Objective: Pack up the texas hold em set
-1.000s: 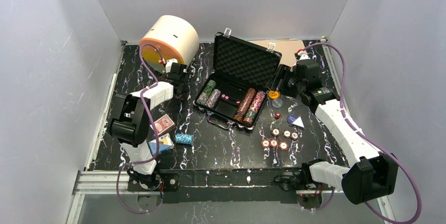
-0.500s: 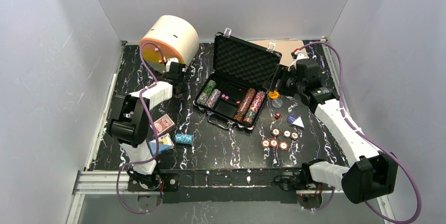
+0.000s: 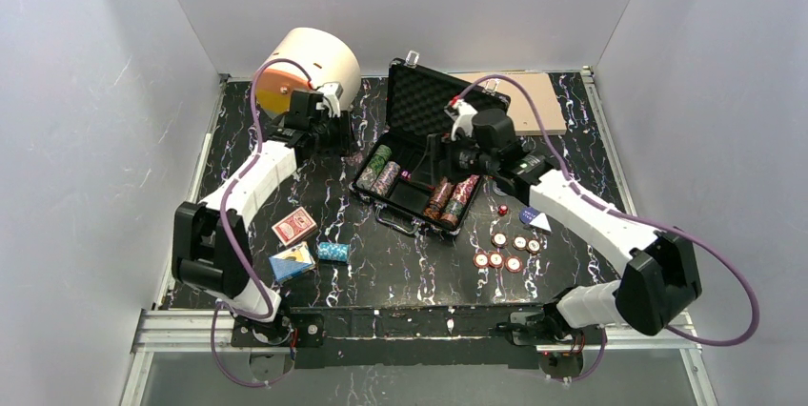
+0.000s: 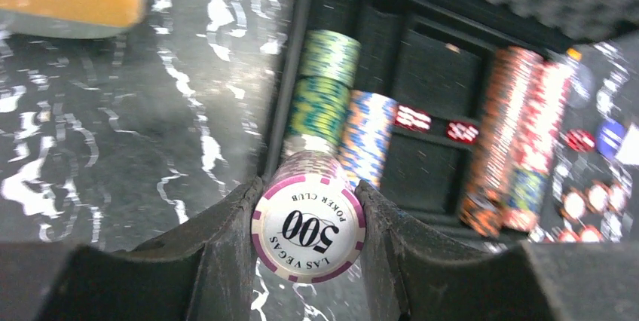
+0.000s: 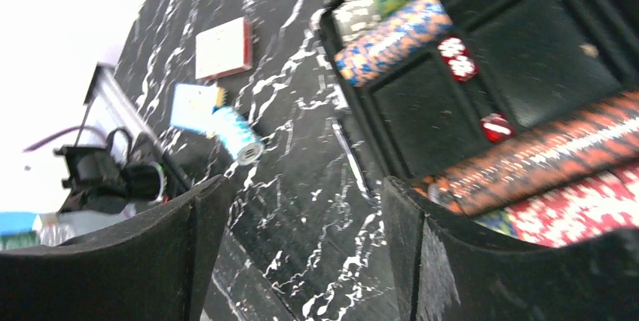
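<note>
The black case (image 3: 443, 106) lies open mid-table, with green chip rolls (image 3: 379, 170) and red-orange rolls (image 3: 453, 198) in its tray. My left gripper (image 4: 307, 227) is shut on a stack of pink-and-white "500" chips (image 4: 305, 223), held left of the case (image 4: 452, 72) by its green roll (image 4: 325, 80). My right gripper (image 5: 301, 193) hangs open and empty over the middle of the case, with red dice (image 5: 456, 57) in the tray ahead. On the table lie a red deck (image 3: 294, 227), a blue deck (image 3: 291, 261), a blue chip roll (image 3: 333, 252), loose chips (image 3: 503, 252) and a red die (image 3: 502, 210).
A big cream cylinder (image 3: 310, 68) with an orange face stands at the back left, right behind my left wrist. A flat tan board (image 3: 529, 91) lies behind the case. Grey walls close in three sides of the black marbled table (image 3: 381, 263).
My right arm has swung left from beside the case to over its tray, and its jaws have widened. My left arm has stretched out, its wrist moving back toward the cylinder.
</note>
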### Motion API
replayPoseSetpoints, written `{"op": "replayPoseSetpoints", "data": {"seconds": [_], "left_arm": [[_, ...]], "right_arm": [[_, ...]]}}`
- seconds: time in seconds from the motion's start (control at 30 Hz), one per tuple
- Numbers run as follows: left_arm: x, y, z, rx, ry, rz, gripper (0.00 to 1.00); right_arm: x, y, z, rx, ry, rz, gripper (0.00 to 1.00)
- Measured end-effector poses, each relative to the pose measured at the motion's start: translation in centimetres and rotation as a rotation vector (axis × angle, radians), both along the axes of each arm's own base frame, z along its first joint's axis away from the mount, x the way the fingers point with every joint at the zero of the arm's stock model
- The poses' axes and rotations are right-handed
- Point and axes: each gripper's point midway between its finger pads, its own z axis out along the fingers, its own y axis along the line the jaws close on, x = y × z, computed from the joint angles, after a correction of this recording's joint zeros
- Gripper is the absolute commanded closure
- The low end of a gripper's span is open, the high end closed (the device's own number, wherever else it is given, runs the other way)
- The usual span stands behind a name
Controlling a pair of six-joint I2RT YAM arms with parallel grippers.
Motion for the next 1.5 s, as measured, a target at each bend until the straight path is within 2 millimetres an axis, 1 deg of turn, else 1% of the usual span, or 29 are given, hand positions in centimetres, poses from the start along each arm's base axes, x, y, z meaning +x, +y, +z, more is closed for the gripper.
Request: {"op": "replayPoseSetpoints", "data": {"seconds": [0.03,0.1,0.17,0.23,0.27,0.37,0.5,0.6,0.7,0.8,0.87,0.9,0.97,1.0,1.07,1.13,1.2,1.33,1.43,1.5], "left_arm": [[-0.7,-0.8,0.7,-0.034,0.003,-0.05,1.0],[-1.9,-2.0,1.8,-0.085,0.009,-0.127,1.0],[-3.2,-3.3,3.2,-0.149,0.014,-0.21,1.0],[-4.1,-4.5,4.5,-0.207,0.016,-0.281,1.0],[-4.6,-5.0,5.2,-0.235,0.014,-0.316,1.0],[-5.8,-6.4,7.3,-0.316,0.008,-0.407,1.0],[-6.8,-7.6,9.0,-0.391,0.011,-0.485,1.0],[-7.6,-8.2,10.0,-0.437,0.018,-0.532,1.0],[-8.2,-8.6,11.0,-0.475,0.018,-0.574,1.0],[-8.7,-8.9,11.5,-0.499,0.025,-0.603,1.0],[-9.1,-9.0,11.6,-0.512,0.039,-0.614,1.0],[-9.2,-9.0,11.6,-0.514,0.041,-0.616,1.0],[-9.4,-9.0,11.7,-0.521,0.049,-0.622,1.0],[-9.5,-9.1,11.7,-0.523,0.051,-0.624,1.0],[-9.6,-9.1,11.8,-0.533,0.054,-0.627,1.0],[-9.6,-9.3,12.1,-0.544,0.05,-0.635,1.0],[-9.7,-9.3,12.3,-0.553,0.051,-0.638,1.0],[-9.6,-9.5,12.5,-0.563,0.048,-0.64,1.0],[-9.5,-9.5,12.7,-0.573,0.05,-0.631,1.0],[-9.4,-9.6,12.9,-0.581,0.049,-0.625,0.97]], "right_arm": [[-0.5,1.1,0.1,0.01,-0.004,0.042,0.17],[-1.0,2.4,0.6,0.031,-0.014,0.095,0.16],[-1.1,3.6,1.6,0.059,-0.033,0.138,0.16],[-0.6,4.6,3.0,0.091,-0.062,0.171,0.16],[-0.5,4.8,3.3,0.096,-0.069,0.176,0.16],[0.3,5.9,5.0,0.117,-0.117,0.207,0.16],[1.2,7.4,6.2,0.12,-0.183,0.254,0.17],[1.2,8.3,6.5,0.114,-0.216,0.301,0.19],[0.5,8.7,6.5,0.113,-0.231,0.362,0.21],[-0.4,8.9,6.5,0.108,-0.244,0.418,0.26],[-0.6,8.8,6.4,0.1,-0.249,0.435,0.31],[-0.7,8.8,6.3,0.096,-0.251,0.443,0.31],[-0.7,8.7,6.1,0.086,-0.254,0.449,0.3],[-0.7,8.7,6.0,0.082,-0.257,0.452,0.26],[-0.8,8.8,5.9,0.078,-0.259,0.456,0.22],[-0.9,8.9,5.6,0.066,-0.26,0.458,0.22],[-0.8,9.0,5.1,0.051,-0.259,0.456,0.27],[-0.6,9.2,4.1,0.026,-0.248,0.454,0.43],[-0.5,9.2,3.8,0.013,-0.254,0.456,0.53],[-0.4,9.2,3.8,0.011,-0.267,0.459,0.58]]}}
